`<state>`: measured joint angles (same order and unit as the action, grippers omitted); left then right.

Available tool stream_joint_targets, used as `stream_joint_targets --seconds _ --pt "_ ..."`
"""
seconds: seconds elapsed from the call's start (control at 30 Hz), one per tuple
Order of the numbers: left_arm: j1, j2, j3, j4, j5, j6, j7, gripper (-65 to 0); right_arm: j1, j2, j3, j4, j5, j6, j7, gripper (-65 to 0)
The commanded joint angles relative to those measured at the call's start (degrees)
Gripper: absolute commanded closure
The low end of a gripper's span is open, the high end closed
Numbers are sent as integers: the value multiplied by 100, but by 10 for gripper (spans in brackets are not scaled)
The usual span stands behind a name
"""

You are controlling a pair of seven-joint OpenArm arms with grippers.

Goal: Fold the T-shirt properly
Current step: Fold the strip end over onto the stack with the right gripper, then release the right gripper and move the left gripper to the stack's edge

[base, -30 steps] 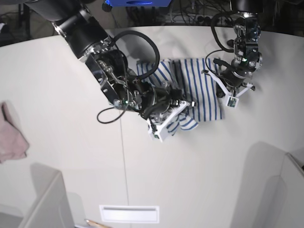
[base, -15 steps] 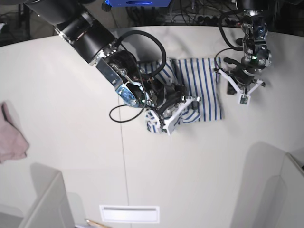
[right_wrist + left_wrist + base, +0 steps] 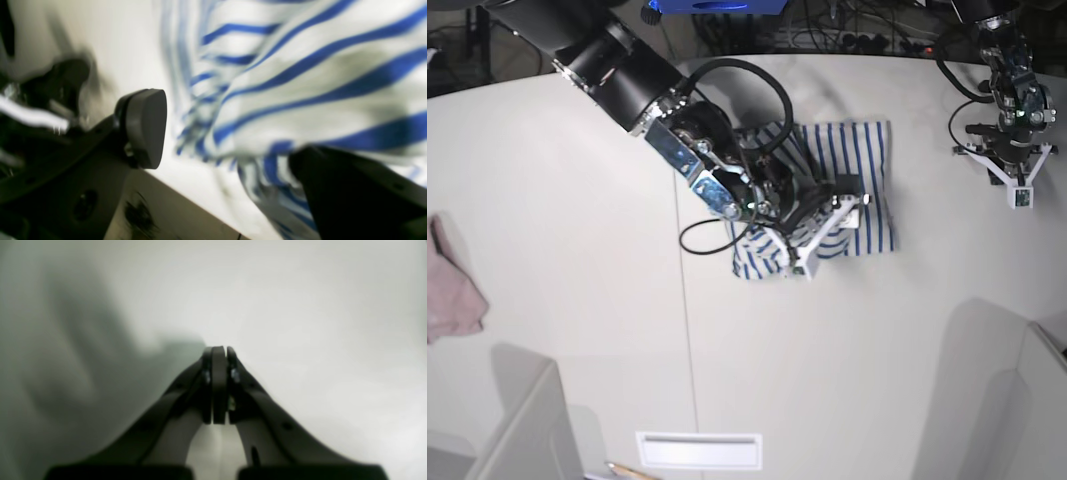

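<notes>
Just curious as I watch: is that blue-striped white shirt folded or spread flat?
Folded: the blue-striped white cloth shirt lies as a compact rectangle, one rumpled flap overlapping.

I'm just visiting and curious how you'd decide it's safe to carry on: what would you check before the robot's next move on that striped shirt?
1. Right gripper let go of the white blue-striped cloth T-shirt: ok, jaws stand wide apart, no cloth pinched.
2. Left gripper empty and shut: ok, jaws pressed together over bare pale table.
3. Left arm clear of the shirt: ok, it hangs off to the side.
4. Shirt folded neatly: not ok, the near edge looks bunched beside the right gripper.
5. Black neck tag position: cannot tell, not visible.
</notes>
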<state>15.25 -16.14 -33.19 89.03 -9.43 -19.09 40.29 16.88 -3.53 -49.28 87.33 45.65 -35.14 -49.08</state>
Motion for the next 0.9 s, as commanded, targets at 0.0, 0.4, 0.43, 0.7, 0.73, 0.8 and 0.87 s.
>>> stream_joint_targets --seconds 0.0,0.4,0.43,0.7,0.73,0.8,0.87 --pt "-26 -105 -44 86 -28 23 -95 0 206 -117 -158 89 55 37 218 -423" --pt "-26 -105 -52 86 -28 23 -95 0 988 -363 -2206 -307 55 37 1062 -426" --pt "-26 -113 -52 86 -28 23 -95 0 1006 -328 -2206 -157 55 37 1062 -426" --pt "-26 -78 -17 165 -37 -20 63 0 663 744 -976 1118 73 19 1053 -425" --pt "-26 -78 -17 235 -46 -170 265 0 479 902 -580 1232 73 19 1044 -425" --pt "-34 -43 -44 490 -160 -689 670 0 39 1193 290 1417 73 19 1062 -420" --pt "-34 45 -52 754 -600 -1198 1021 0 -444 1377 1161 1566 73 37 1062 -347"
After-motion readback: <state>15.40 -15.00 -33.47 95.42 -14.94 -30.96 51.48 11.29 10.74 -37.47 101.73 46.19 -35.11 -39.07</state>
